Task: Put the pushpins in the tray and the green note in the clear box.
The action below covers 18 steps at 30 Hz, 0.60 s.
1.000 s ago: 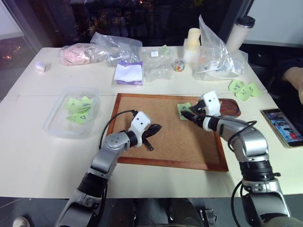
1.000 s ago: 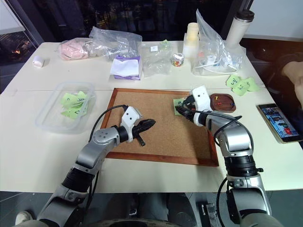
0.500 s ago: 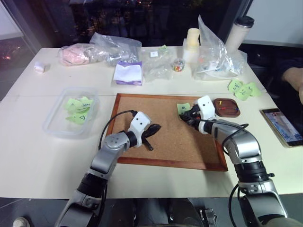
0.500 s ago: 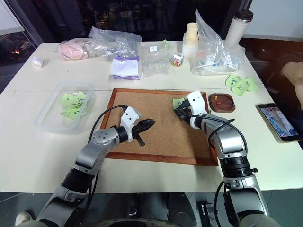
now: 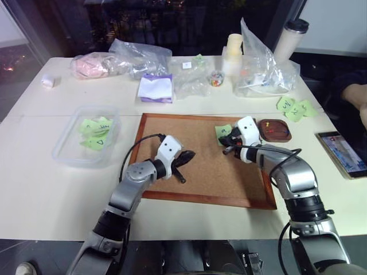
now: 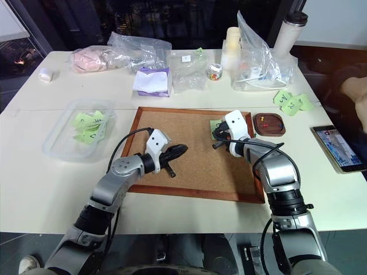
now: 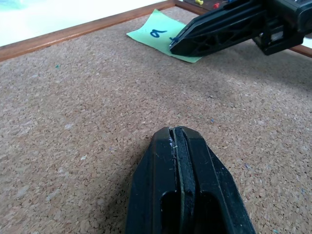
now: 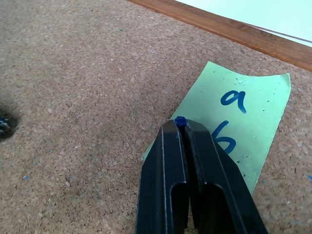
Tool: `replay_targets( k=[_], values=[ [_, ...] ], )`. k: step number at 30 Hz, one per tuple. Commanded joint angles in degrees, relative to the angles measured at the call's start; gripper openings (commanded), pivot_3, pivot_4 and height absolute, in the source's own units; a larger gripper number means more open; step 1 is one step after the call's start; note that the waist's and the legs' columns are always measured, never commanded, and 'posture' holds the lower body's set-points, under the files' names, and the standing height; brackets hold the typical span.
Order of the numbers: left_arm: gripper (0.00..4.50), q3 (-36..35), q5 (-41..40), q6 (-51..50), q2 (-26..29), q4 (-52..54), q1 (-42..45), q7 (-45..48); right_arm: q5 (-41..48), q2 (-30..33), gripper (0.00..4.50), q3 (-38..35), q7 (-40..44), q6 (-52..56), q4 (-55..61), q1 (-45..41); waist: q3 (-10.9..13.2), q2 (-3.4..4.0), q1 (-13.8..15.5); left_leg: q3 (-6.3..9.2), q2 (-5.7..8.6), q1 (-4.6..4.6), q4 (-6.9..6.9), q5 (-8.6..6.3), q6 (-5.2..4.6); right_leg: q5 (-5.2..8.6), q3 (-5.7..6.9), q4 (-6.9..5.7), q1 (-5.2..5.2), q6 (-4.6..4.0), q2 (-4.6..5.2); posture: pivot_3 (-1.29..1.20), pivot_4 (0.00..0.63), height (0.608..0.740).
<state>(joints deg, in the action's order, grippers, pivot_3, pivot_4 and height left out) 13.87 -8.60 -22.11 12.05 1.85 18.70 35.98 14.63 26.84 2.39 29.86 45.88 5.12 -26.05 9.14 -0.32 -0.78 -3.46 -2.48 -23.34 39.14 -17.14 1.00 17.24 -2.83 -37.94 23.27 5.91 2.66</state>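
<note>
Handwriting in blue, "a" over "b", marks the green note (image 8: 239, 131) lying on the cork board (image 5: 189, 143). The right gripper (image 8: 181, 124) is pinched tight on a blue pushpin (image 8: 180, 120) over the note's edge. The left gripper (image 7: 174, 134) is closed empty above the cork. The tray (image 6: 269, 124) holds pins beside the board; the clear box (image 5: 86, 136) sits well left.

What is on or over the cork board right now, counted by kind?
green note: 1
blue pushpin, pinched by the right gripper: 1
shut grippers, right gripper and left gripper: 2
Total at the cork board: 4
</note>
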Motion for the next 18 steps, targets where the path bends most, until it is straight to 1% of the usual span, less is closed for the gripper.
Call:
replay_targets(
  k=[1, 9, 14, 18],
  values=[
    [0.00, 0.45, 0.08, -1.65, 0.02, -1.60, -1.07, -0.33, 2.42, 1.01, 0.04, -2.08, 1.30, 0.24, 7.93, -2.82, 0.00, 0.00, 0.00, 0.00, 0.00, 0.00, 0.00, 0.00, 0.00, 0.00, 0.00, 0.00, 0.00, 0.00, 0.00, 0.00, 0.150, 0.740],
    [0.00, 0.23, 0.10, -0.50, -0.35, -2.55, -0.35, -0.29, 2.95, 2.12, 0.04, -2.09, 1.13, 2.45, 11.62, -2.30, 0.00, -0.01, 0.00, 0.06, 0.02, 0.02, 0.00, 0.00, 0.00, 0.00, 0.03, 0.01, -0.06, 0.00, 0.01, 0.00, 0.150, 0.740],
    [0.00, -4.70, -2.98, 0.94, -4.60, -4.88, 3.32, -3.65, 4.55, 4.62, 0.04, -1.84, 2.65, 5.06, 18.07, 0.16, 0.03, -0.06, 0.26, 0.11, 0.03, -0.02, 0.04, 0.00, 0.00, 0.00, 0.08, 0.01, -0.06, 0.00, 0.04, 0.00, 0.150, 0.740],
    [0.00, -8.90, -7.84, -0.52, -8.00, -5.11, 7.06, -4.75, 5.17, 7.65, 0.04, -0.90, 3.86, 6.50, 22.59, 2.54, 0.07, -0.13, 0.11, 0.16, 0.05, -0.08, 0.04, 0.00, -0.01, 0.00, 0.10, 0.03, -0.01, 0.01, 0.01, 0.00, 0.150, 0.740]
  ],
)
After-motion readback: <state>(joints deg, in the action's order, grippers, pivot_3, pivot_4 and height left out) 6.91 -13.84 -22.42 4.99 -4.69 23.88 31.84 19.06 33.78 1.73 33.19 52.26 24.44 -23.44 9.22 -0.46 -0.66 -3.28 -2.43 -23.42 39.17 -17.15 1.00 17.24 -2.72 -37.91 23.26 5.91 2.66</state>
